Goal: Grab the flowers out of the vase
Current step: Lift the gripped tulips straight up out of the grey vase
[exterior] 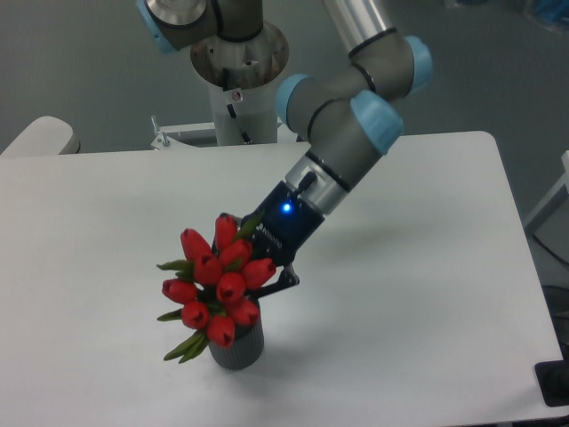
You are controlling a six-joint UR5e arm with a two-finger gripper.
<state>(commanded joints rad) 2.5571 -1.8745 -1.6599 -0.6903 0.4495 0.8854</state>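
Note:
The flowers (216,286) are a bunch of red tulip buds with green leaves, wider than the vase below them. They hang just above the dark grey ribbed vase (238,348), which stands near the table's front edge; the stems are hidden behind the buds. My gripper (255,260) comes in from the upper right and is shut on the flowers right behind the buds. Its fingertips are mostly hidden by the blooms.
The white table (427,294) stretches to all sides of the vase. The arm's base column (238,84) stands at the table's far edge. A rounded white object (40,136) sits at the far left corner.

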